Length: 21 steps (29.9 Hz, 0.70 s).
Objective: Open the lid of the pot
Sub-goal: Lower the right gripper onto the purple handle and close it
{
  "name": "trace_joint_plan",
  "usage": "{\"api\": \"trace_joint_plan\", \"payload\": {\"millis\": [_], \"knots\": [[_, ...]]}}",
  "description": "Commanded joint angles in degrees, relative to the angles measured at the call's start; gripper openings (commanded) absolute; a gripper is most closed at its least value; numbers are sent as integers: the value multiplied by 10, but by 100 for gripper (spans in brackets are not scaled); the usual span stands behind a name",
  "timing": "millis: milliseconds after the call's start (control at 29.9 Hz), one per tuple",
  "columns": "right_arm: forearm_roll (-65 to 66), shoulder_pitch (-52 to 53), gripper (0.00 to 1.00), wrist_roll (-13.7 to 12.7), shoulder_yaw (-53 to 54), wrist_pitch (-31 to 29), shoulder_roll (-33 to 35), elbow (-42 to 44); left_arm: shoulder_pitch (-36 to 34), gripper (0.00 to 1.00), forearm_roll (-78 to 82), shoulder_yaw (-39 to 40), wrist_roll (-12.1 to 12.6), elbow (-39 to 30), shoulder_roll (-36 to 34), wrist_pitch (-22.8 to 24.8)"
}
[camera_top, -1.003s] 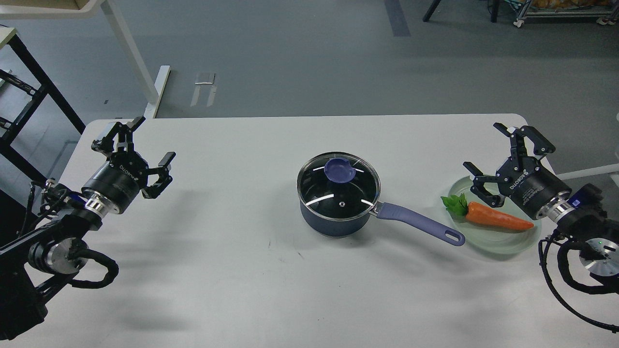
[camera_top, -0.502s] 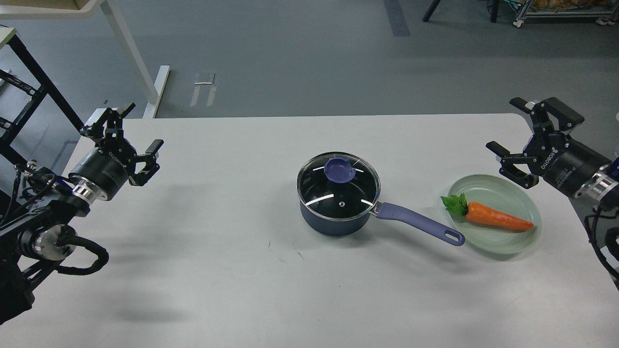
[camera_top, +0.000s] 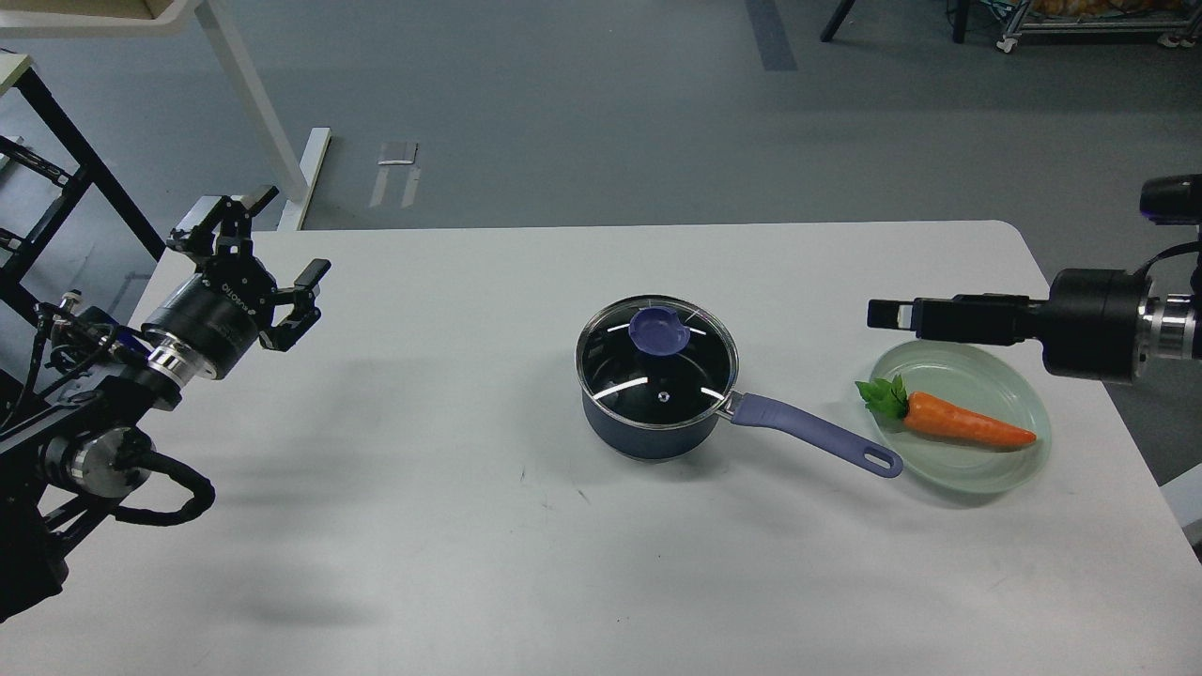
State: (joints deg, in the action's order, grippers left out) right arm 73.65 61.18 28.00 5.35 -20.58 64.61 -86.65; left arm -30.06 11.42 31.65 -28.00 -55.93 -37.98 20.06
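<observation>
The dark blue pot stands in the middle of the white table, its lavender handle pointing right and towards me. The clear glass lid sits flat on the pot, with its purple-blue knob on top. My left gripper is open and empty near the table's far left edge, well away from the pot. My right gripper is level and points left towards the pot, above the plate's far rim. It is seen side-on, so its fingers cannot be told apart. It holds nothing that I can see.
A pale green glass plate with an orange toy carrot lies just right of the handle's end. The table ends close behind the right arm. Table legs and a black frame stand on the floor at the far left.
My right gripper has turned from an open, face-on pose to side-on and swung left over the plate towards the pot. My left gripper shifted slightly right. Pot and lid have not moved.
</observation>
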Motion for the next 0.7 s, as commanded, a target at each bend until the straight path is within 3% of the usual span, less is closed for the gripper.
{"api": "trace_joint_plan", "payload": {"millis": [0,368,669], "knots": [[95,38,99,0,-63,12,-11,-12,0,99,1,0,0,-5,0,-1],[198,153,99,0,-233,71,-114,15,-1,99,2,-1,0,-15,-9,0],[249,193,97,0,-307,103,-181,44,-1,99,2,0,0,-23,-8,-3]]}}
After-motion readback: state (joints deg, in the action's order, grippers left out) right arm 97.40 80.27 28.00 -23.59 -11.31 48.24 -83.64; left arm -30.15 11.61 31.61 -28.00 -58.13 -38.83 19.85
